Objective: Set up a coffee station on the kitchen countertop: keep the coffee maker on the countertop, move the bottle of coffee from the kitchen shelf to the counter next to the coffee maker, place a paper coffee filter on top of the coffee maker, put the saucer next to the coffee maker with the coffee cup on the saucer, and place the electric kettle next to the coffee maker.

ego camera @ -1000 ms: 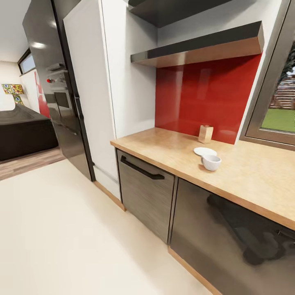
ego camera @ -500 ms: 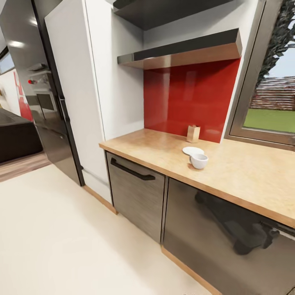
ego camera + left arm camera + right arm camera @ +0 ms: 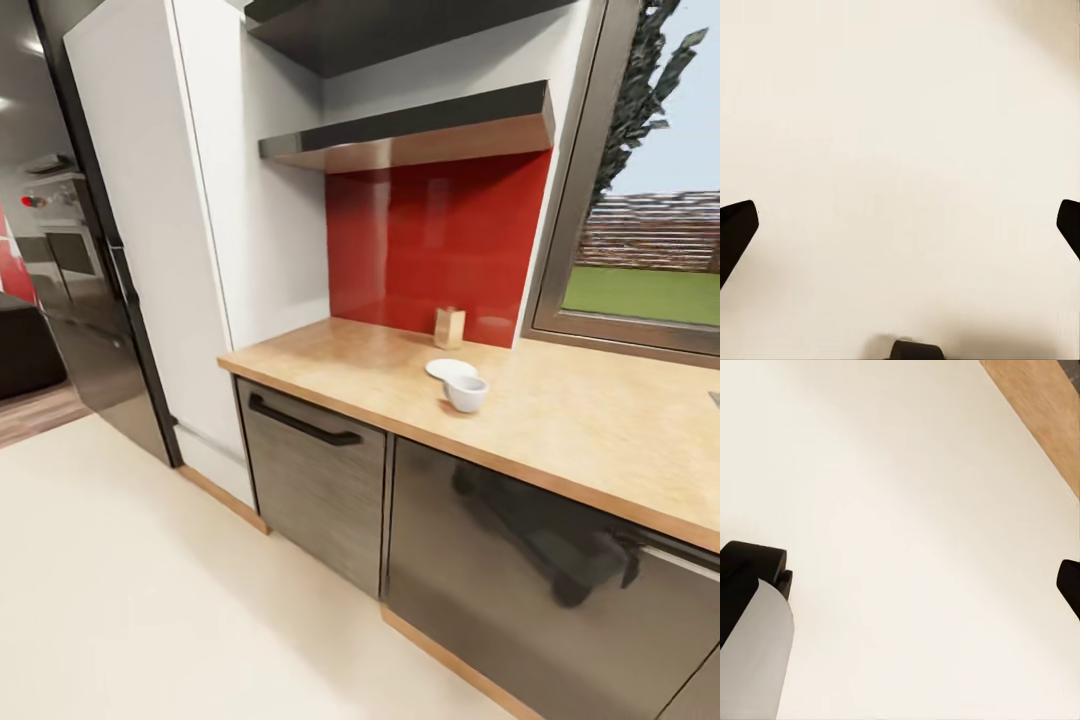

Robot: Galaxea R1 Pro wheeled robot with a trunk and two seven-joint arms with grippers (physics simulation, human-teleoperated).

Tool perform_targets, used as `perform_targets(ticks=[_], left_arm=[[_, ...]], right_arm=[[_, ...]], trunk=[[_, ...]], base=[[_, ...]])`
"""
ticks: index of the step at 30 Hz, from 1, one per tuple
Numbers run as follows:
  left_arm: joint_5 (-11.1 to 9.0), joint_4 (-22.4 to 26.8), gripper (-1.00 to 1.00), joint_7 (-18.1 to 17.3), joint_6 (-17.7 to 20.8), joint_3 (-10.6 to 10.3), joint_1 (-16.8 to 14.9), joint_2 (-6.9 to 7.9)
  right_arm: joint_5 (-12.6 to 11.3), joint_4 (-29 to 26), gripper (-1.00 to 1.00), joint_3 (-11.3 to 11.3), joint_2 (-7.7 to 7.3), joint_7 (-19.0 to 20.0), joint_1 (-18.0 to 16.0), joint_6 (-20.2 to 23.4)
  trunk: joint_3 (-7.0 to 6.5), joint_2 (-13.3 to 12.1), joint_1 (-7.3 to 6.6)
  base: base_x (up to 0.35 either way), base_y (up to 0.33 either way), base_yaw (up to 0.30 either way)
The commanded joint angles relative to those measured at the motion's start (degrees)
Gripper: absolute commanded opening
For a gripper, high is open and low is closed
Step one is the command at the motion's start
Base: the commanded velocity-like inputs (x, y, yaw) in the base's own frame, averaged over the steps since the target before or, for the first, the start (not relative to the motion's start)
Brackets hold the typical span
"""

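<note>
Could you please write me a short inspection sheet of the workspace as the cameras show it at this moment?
Surface: wooden countertop, bare around the items on it.
Job's things: white coffee cup on the counter, at the edge of the white saucer rather than centred on it; whether they touch cannot be told.
Clutter: small tan box against the red backsplash.
Grippers: left gripper and right gripper both have jaws spread wide over pale floor, holding nothing.
Cables: nothing seen.
Surroundings: dark shelf above the counter, window beside it, handled drawer below, dark refrigerator.
</note>
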State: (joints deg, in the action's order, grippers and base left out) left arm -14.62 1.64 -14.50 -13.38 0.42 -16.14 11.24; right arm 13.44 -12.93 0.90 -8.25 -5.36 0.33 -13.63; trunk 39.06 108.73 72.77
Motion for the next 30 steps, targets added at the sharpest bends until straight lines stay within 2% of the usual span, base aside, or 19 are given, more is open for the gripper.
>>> perform_targets(ticks=[1,9,30], left_arm=[[-0.4,-0.1,1.00,-0.4,-0.1,0.0,0.0,0.01],[-0.4,-0.1,1.00,-0.4,-0.1,0.0,0.0,0.01],[-0.4,-0.1,1.00,-0.4,-0.1,0.0,0.0,0.01]], right_arm=[[0.5,-0.1,1.00,0.1,-0.01,-0.4,0.0,0.0],[0.5,-0.1,1.00,0.1,-0.01,-0.4,0.0,0.1],[0.5,-0.1,1.00,0.1,-0.01,-0.4,0.0,0.1]], trunk=[[0.04,0.0,0.01],[0.03,0.0,0.01],[0.03,0.0,0.01]], base=[[0.134,0.254,-0.017],[0.084,0.174,-0.071],[0.003,0.006,-0.242]])
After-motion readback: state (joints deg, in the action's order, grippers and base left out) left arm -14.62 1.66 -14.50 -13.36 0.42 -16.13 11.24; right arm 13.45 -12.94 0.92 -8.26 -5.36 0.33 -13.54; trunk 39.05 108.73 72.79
